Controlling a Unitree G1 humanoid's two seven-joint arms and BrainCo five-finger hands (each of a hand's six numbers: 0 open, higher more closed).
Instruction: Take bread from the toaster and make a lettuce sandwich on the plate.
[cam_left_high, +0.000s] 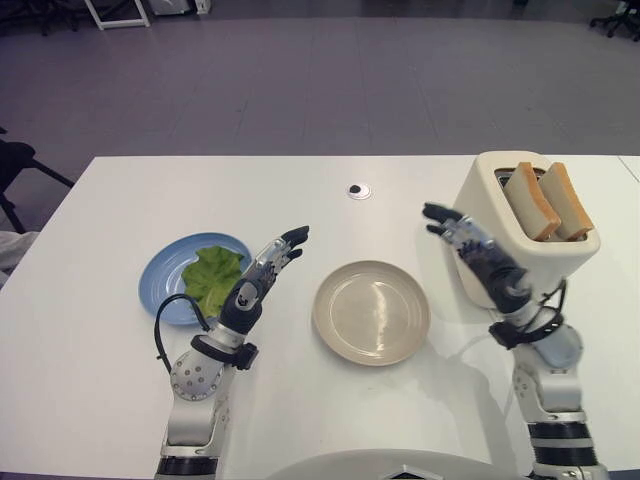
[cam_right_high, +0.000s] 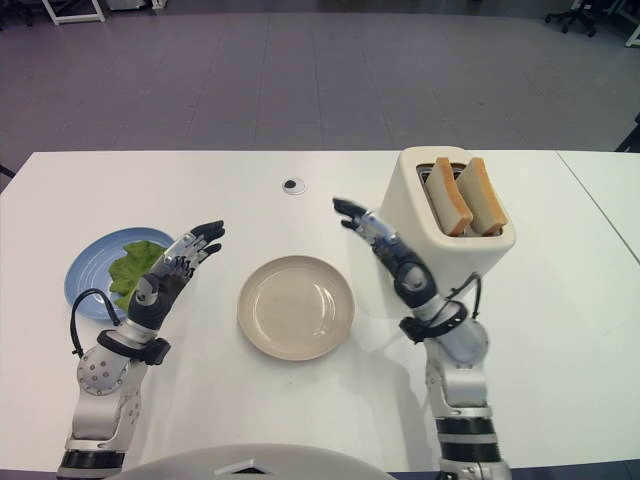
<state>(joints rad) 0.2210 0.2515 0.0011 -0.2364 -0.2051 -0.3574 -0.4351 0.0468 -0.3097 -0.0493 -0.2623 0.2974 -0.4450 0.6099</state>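
Bread (cam_left_high: 530, 205): two slices, one toaster (cam_left_high: 572, 265), one lettuce (cam_left_high: 212, 275), blue plate (cam_left_high: 156, 280), beige plate (cam_left_high: 345, 335).

Counted on one white rectangular table (cam_left_high: 120, 210): one cream plastic toaster (cam_left_high: 478, 205); two pale brown-crusted bread slices, the left slice (cam_left_high: 529, 203) and the right slice (cam_left_high: 567, 200); two round plates, one glossy beige plate (cam_left_high: 371, 312) and one light blue plate (cam_left_high: 163, 272); one green lettuce leaf (cam_left_high: 212, 275); one small black-and-white round table grommet (cam_left_high: 359, 190); two metal robot hands, left hand (cam_left_high: 258, 280) and right hand (cam_left_high: 478, 255)
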